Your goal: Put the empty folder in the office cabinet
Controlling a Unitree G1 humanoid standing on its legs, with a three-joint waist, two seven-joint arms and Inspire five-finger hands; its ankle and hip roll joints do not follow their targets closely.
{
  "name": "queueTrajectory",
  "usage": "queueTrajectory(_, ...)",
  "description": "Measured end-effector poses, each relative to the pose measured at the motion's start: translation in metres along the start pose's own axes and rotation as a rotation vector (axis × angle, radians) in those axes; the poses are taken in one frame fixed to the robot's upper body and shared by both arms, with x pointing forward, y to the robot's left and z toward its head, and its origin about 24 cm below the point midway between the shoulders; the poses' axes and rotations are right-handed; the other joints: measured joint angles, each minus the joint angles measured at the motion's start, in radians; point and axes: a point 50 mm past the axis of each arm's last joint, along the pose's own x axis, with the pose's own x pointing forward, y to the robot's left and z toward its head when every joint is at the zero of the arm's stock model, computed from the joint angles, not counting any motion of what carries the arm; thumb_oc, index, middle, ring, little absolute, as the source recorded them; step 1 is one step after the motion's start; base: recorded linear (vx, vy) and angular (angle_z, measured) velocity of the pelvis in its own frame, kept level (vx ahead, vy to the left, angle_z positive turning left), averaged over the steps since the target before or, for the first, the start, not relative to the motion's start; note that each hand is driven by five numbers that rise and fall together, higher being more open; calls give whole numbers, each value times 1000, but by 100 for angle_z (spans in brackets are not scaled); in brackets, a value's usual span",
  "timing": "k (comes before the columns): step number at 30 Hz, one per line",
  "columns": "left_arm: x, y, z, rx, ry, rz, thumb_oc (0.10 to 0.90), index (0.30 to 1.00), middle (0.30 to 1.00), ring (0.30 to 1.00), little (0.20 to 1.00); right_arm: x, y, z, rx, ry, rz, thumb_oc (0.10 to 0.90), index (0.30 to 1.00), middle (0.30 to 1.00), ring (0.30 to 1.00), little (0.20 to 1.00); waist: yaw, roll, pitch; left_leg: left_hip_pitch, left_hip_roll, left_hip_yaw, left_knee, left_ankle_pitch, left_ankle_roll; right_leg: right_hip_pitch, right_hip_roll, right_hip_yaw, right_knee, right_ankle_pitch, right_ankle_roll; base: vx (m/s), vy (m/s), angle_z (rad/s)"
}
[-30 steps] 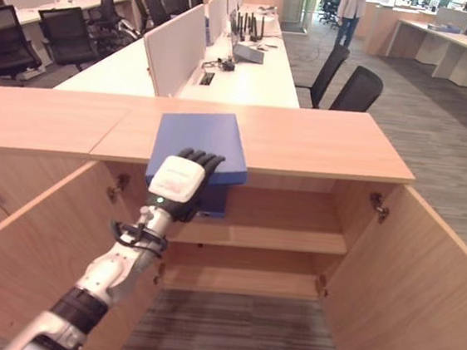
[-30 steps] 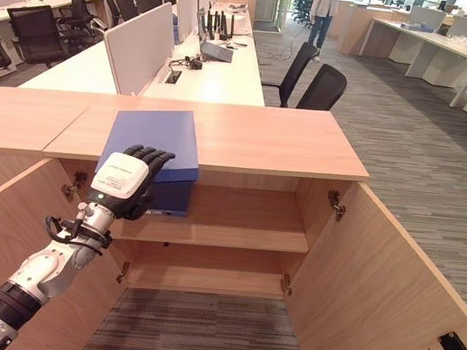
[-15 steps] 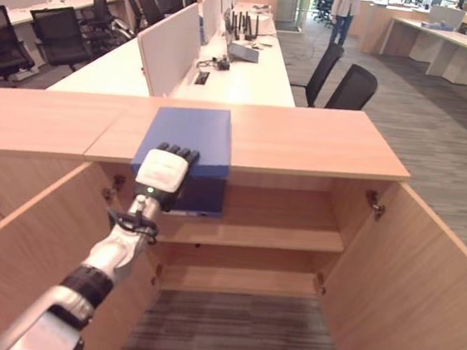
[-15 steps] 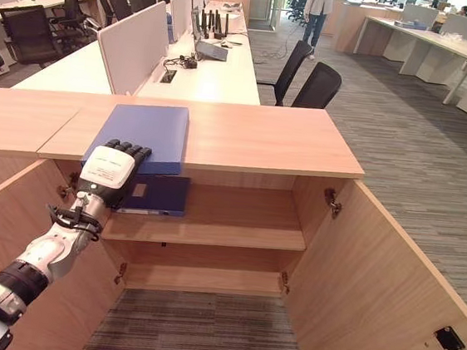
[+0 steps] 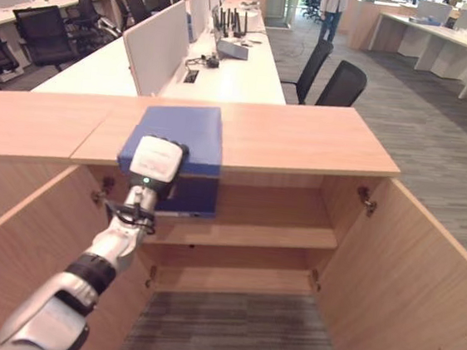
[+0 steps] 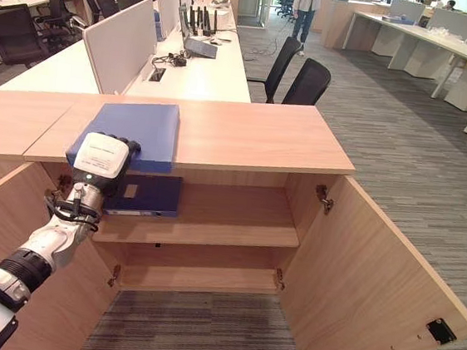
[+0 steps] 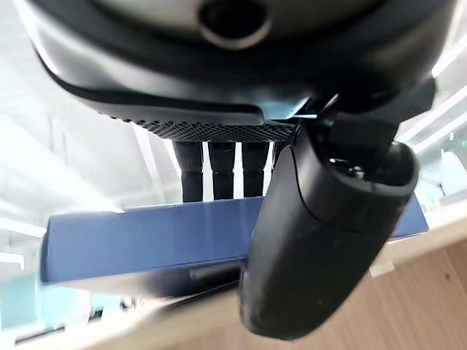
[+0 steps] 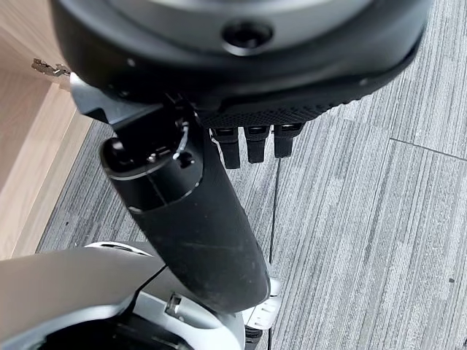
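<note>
We see the flat blue rectangular folder (image 5: 179,134) lying on the wooden office cabinet (image 5: 304,141) top, its near edge overhanging the front.

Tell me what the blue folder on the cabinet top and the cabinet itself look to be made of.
Folder: likely plastic-covered board; its blue surface is smooth, matt and uniform, with stiff straight edges. The left hand is closing around its near edge, fingers on top, thumb beneath.
Cabinet: probably wood-look laminate over board; an even pale grain runs across the top, doors and shelves, with a low sheen and metal hinges.
</note>
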Motion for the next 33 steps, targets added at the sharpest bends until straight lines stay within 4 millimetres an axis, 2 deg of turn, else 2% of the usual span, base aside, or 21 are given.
queueTrajectory(12,-4,-8,-6,19,19,-1,400,300,300,300,300,0,-1,-1,-8,-2,-13,800,900,900,900,900,-1,10,-2,12,5,20,0,-3,-4,4,5,21,0,4,-5,0,3,-5)
queueTrajectory(16,-13,1,-4,-93,67,51,400,300,300,300,300,0,-1,-2,-6,0,-15,800,900,900,900,900,2,10,-2,13,4,21,0,-4,-2,5,5,22,0,4,-5,0,0,0)
queueTrajectory(19,-29,12,0,-196,92,102,400,300,300,300,300,0,-1,-1,-2,0,-19,800,900,900,900,900,6,9,-1,13,4,19,0,-5,0,7,4,20,0,3,-5,-5,3,4)
queueTrajectory(20,-44,25,10,-337,87,158,400,300,300,300,300,0,1,-2,21,8,-21,800,900,900,900,900,10,6,1,15,3,7,0,-6,1,14,3,11,0,3,-4,5,8,20)
queueTrajectory(23,-61,50,36,-558,-30,215,400,300,300,300,300,0,4,-7,32,22,-21,800,900,900,900,900,45,3,3,15,-1,-8,0,-5,4,20,-1,-3,0,-3,3,2,17,17)
queueTrajectory(24,-64,56,45,-641,-81,200,400,300,300,300,300,-1,3,-7,37,25,-23,800,900,900,900,900,61,4,2,15,-2,-10,0,-5,4,21,-2,-5,0,-5,6,-7,29,12)
queueTrajectory(26,-77,70,55,-894,-125,140,400,300,300,300,300,0,-1,-7,71,25,-32,800,900,900,900,900,62,9,4,14,-6,-14,-4,-7,7,23,-7,-10,0,-5,6,-3,22,6)
queueTrajectory(27,-85,76,56,-1063,-145,76,400,300,300,300,300,0,-4,-8,88,27,-35,800,900,900,900,900,58,12,4,15,-7,-14,-4,-8,7,23,-8,-10,0,-5,6,-11,11,8)
queueTrajectory(28,-95,79,63,-1297,-249,-37,400,300,300,300,300,-1,-7,-13,103,47,-30,800,900,900,900,900,60,23,6,16,-11,-19,-4,-11,5,27,-12,-15,0,-5,6,-12,11,7)
queueTrajectory(31,-104,82,63,-1654,-341,-211,400,300,300,300,300,-1,-11,-13,97,51,-5,800,900,900,900,900,58,29,11,15,-12,-21,-4,-12,4,27,-14,-16,0,-4,9,-8,-1,2)
queueTrajectory(33,-112,71,64,-1741,-338,-362,400,300,300,300,300,-1,-14,-13,94,51,4,800,900,900,900,900,56,36,12,14,-12,-21,-4,-14,7,25,-14,-16,0,-3,9,0,0,0)
